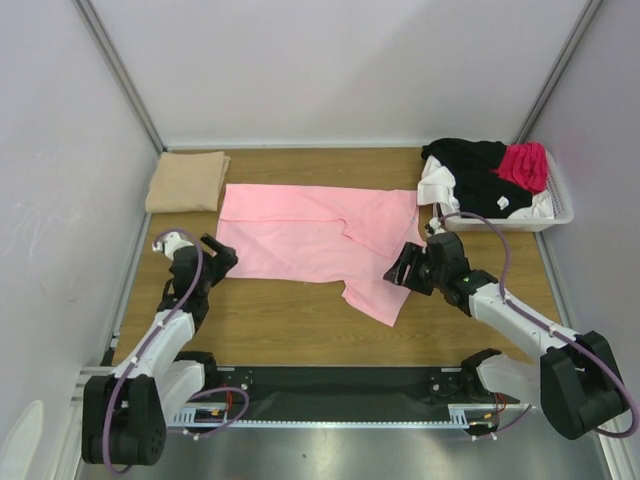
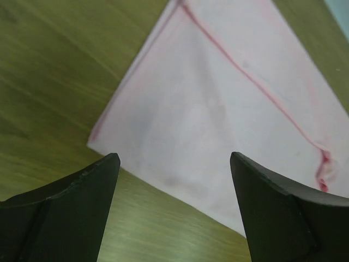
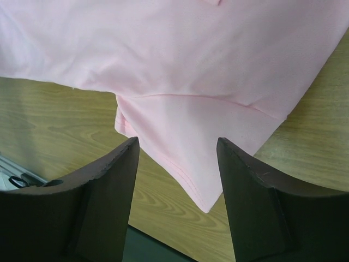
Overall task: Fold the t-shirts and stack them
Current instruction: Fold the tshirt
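Plainly the light pink t-shirt is the piece in hand: it lies spread across the middle of the tabletop, long side running left to right, mostly flat. Its cloth looks lapped over itself near the right of the body, and one short sleeve sticks out toward the near edge. I would call it laid out and perhaps partly folded, but far from a neat packet.

The left jaws stand wide apart just beside the shirt's near left corner, with nothing between them; the left wrist view shows that corner lying flat on the wood ahead of them. The right jaws are also apart, clamped on nothing, hanging over the tip of the protruding sleeve, which shows between them in the right wrist view.

Further out, a tan t-shirt sits folded in the far left corner, just beside the pink one and apart from it; this looks like the start of the stack. At the far right a white basket holds a heap of black, white and magenta shirts, unfolded.

So, by my reckoning, one shirt is done, one is under way, and several wait in the basket.
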You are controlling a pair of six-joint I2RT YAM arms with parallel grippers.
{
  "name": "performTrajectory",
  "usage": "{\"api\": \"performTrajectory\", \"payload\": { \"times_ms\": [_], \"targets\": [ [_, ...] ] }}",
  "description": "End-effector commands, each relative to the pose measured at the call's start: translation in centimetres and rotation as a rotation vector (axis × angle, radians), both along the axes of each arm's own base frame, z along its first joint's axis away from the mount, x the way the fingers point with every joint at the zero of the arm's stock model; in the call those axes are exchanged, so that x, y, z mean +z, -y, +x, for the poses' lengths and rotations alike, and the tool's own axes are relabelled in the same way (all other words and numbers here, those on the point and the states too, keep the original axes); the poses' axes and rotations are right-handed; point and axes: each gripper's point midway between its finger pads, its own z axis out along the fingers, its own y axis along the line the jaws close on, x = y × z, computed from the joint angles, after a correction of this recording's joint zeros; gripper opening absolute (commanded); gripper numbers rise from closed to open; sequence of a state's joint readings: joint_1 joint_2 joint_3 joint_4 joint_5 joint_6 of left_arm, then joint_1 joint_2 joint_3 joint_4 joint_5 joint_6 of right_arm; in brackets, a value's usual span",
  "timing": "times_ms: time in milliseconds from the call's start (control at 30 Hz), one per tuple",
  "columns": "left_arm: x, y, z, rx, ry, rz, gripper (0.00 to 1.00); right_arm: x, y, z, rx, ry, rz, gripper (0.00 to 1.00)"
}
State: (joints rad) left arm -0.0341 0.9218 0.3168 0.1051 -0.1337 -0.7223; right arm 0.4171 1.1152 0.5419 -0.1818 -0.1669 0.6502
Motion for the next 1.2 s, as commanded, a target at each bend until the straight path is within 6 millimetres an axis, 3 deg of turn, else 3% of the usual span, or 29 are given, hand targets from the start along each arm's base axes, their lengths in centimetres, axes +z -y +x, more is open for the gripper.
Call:
{"api": "performTrajectory", "payload": {
  "times_ms": [0,100,267,767,833,1067,1167],
  "targets": [
    [-2.0,-2.6,-0.8,0.115,-0.094,0.003,0.88,1.5,-0.1,1.7,-0.007,0.082,0.037,0.65],
    [-3.5,-4.2,-1.4,0.193,-0.148,0.005,0.87,0.7,0.8,1.6,-0.031,0.060,0.045,0.65],
    [-4.0,-5.2,-1.7,0.267,-0.129,-0.003,0.81,-0.5,1.6,1.0,-0.026,0.017,0.057,0.65],
    [-4.7,-4.7,-0.6,0.241,-0.115,-0.033,0.59,-1.5,2.5,0.1,-0.060,-0.017,0.060,0.63],
    [-4.8,-4.7,-0.6,0.244,-0.123,-0.034,0.47,-1.5,2.7,0.0,-0.067,-0.019,0.055,0.62],
    [-5.4,-5.2,-0.9,0.283,-0.165,-0.043,0.21,-1.7,3.1,-0.9,-0.076,-0.037,0.045,0.61],
    [-5.4,-5.5,-1.4,0.310,-0.157,-0.044,0.04,-2.1,3.2,-1.5,-0.076,-0.056,0.041,0.61]
  ]
}}
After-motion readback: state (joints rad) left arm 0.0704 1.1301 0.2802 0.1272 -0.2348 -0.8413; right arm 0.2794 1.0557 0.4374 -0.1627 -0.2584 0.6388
